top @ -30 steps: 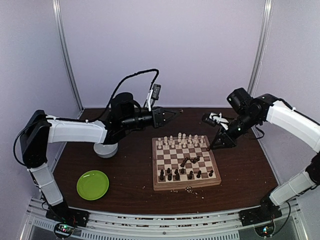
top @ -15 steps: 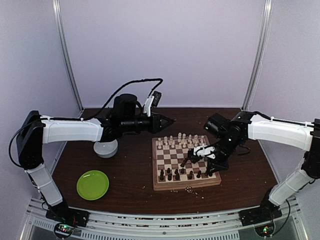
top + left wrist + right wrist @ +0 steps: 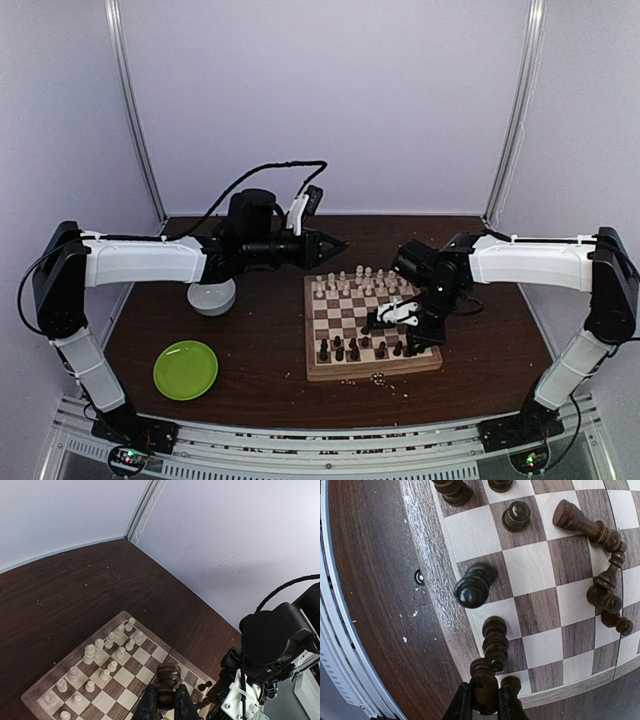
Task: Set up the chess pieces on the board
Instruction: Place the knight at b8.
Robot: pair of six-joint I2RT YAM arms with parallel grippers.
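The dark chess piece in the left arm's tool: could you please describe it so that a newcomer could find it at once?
Find the chessboard on the brown table, then the left tool hovering past its far edge. Pinched in its tip is the dark chess piece, raised above the table while nearly all others sit on the board.

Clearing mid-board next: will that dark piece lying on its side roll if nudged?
Likely: the toppled dark piece is round with a wider base, so may roll in an arc. Small wood, probably light; could skid into fallen pieces nearby.
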